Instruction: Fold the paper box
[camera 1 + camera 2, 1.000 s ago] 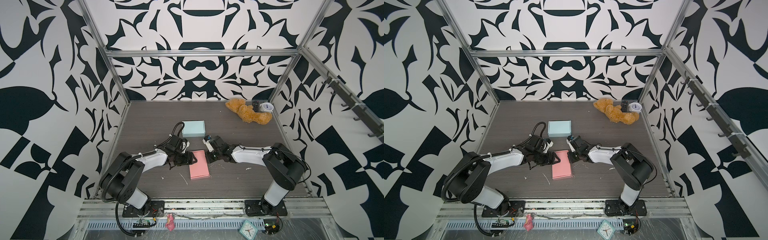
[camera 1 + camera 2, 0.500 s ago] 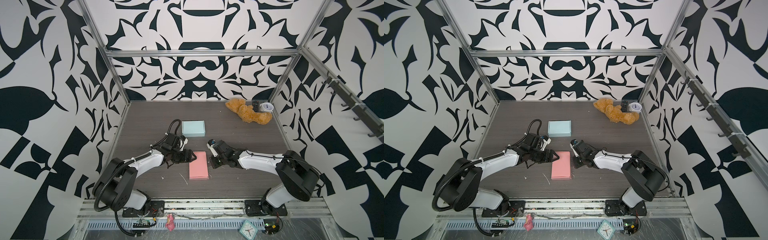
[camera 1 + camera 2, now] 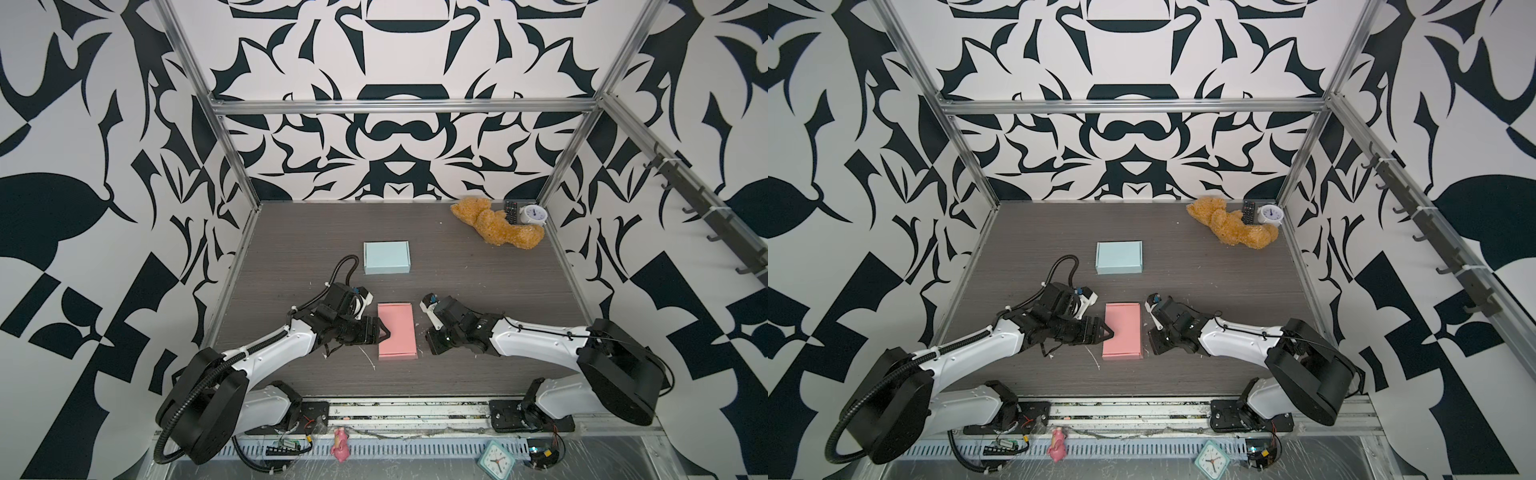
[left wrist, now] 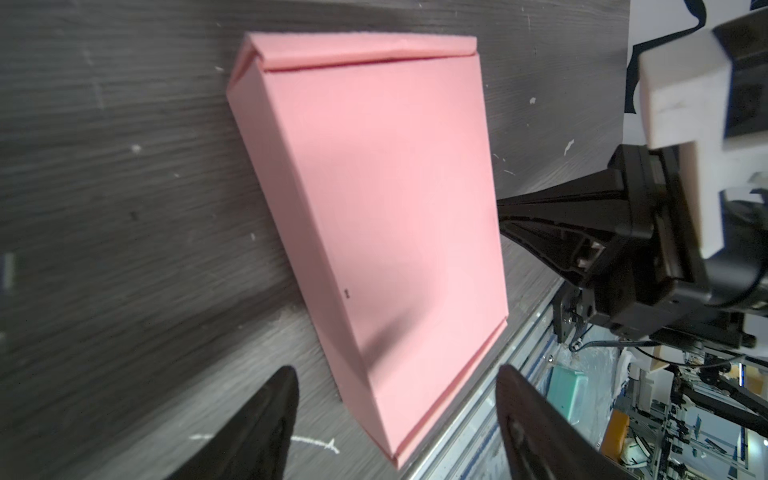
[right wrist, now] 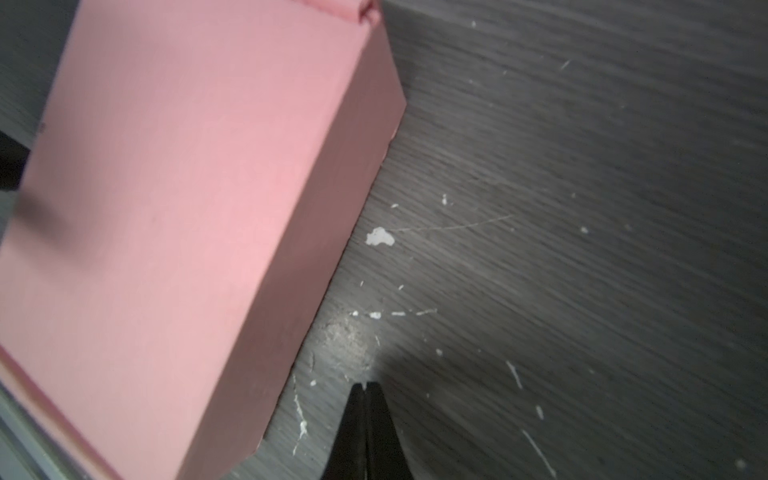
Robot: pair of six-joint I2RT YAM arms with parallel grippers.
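Here's the pink box [image 3: 397,331], lying flat on the dark table [image 3: 478,282], lower middle of both top views, square between the two arms. It looks closed up: lid down, sides standing. A thin lip of card shows along each short end, so I'd judge the folding nearly finished rather than sealed.

Left tool [image 4: 395,376] now. Its fingers [image 4: 274,415] are spread wide and pinching nothing, reaching in over the box's left long edge in a top view. Whether a fingertip actually rests on the lid, I can't tell. There's a shadow on the pink surface, no clear contact. That wide stance reads to me as either a let-go or a set-up to straddle an edge and press it flat.

Right tool [image 5: 365,388]: fingers pressed tight together into one narrow point with nothing between them. It sits low on the table just beside the box's right long side, and a strip of bare table shows between tip and wall. A shut point like that suits nudging or bracing, my guess for why it's aimed at that side.

A finished-looking blue box [image 3: 386,257] sits further up the frame, well apart, likely parked out of the way. The teddy bear [image 3: 498,228] lies in the upper right corner of the table.
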